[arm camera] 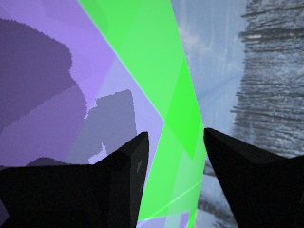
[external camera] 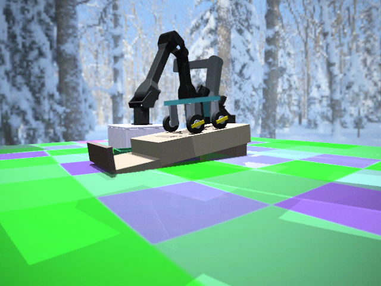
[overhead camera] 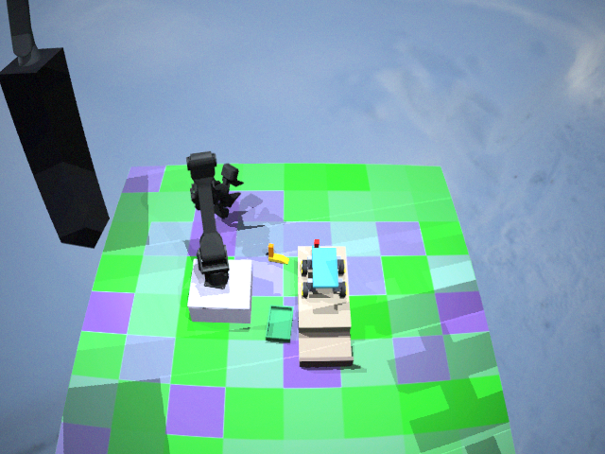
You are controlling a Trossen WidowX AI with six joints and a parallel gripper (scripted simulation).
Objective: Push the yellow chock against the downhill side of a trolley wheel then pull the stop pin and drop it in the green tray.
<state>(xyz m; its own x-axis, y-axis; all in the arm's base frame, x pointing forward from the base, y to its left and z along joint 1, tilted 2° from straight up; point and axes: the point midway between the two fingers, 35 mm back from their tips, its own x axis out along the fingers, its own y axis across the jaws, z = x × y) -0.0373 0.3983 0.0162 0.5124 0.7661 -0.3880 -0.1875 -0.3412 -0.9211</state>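
The turquoise trolley (overhead camera: 324, 267) (external camera: 192, 100) stands on the upper part of the tan ramp (overhead camera: 308, 319) (external camera: 221, 137). The red head of the stop pin (overhead camera: 316, 242) shows at the trolley's uphill end. The yellow chock (overhead camera: 279, 258) rests on the table left of the ramp in the top view, its orange handle (overhead camera: 270, 251) upright. The green tray (overhead camera: 280, 324) (external camera: 123, 150) is empty and sits left of the lower ramp. My gripper (overhead camera: 240, 188) (arm camera: 176, 136) is partly open and empty, above the table and behind and left of the chock. The wheel contacts are partly hidden.
The white base block (overhead camera: 224, 293) (external camera: 122, 135) carries my arm, left of the tray. The ramp ends in a low dark stop board (overhead camera: 326, 362) (external camera: 100, 155). A large dark hanging box (overhead camera: 53, 147) shows at the left of the top view.
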